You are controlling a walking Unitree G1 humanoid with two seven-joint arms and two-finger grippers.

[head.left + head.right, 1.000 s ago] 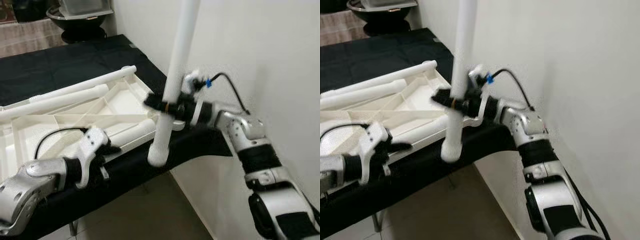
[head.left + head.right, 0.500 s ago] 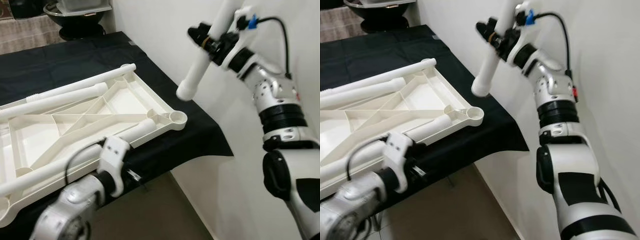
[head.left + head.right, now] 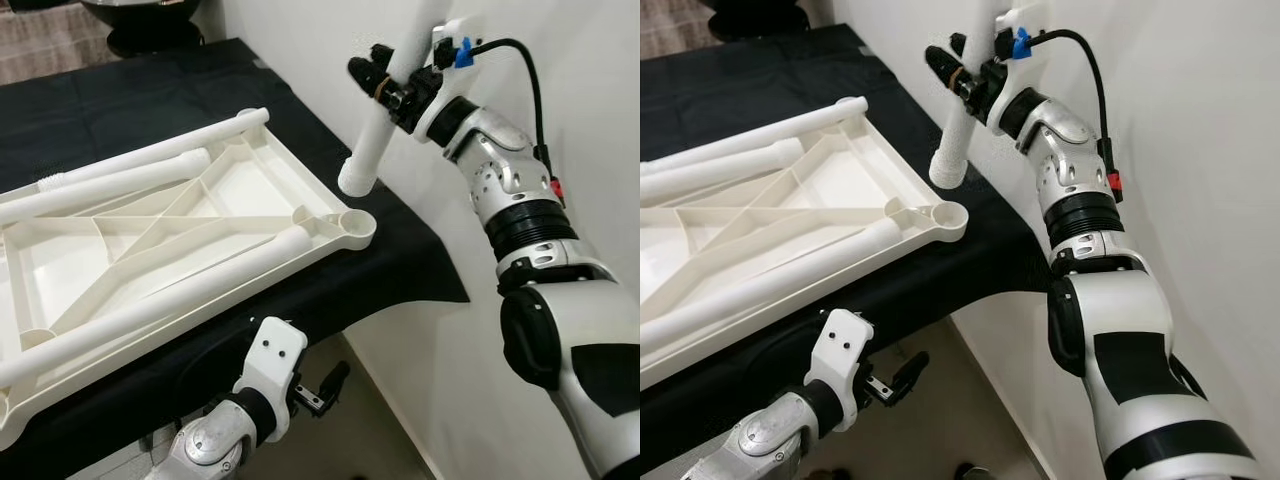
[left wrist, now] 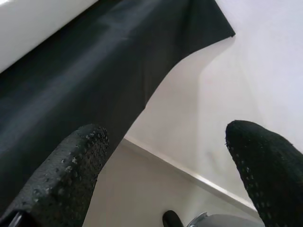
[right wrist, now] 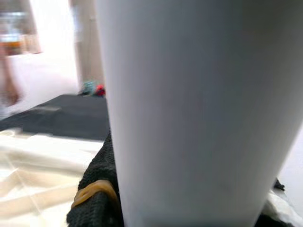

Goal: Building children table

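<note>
In the left eye view, our right gripper (image 3: pixel 385 80) was clamped on a white table leg (image 3: pixel 380 120), nearly upright and raised above the corner socket (image 3: pixel 352 226) of the upturned white tabletop (image 3: pixel 190 215). The tabletop lay on a black-clothed desk (image 3: pixel 400 262) beside a white wall (image 3: pixel 560 80), with more white legs (image 3: pixel 130 178) lying across it. Our left gripper (image 3: pixel 318 385) hung below the desk edge.

In the left wrist view, our left jaws stood wide apart and empty, fingertips (image 4: pixel 71 165) before the black cloth.

In the right wrist view, the table leg (image 5: pixel 189 109) sat close between our black fingers (image 5: pixel 97 189).
</note>
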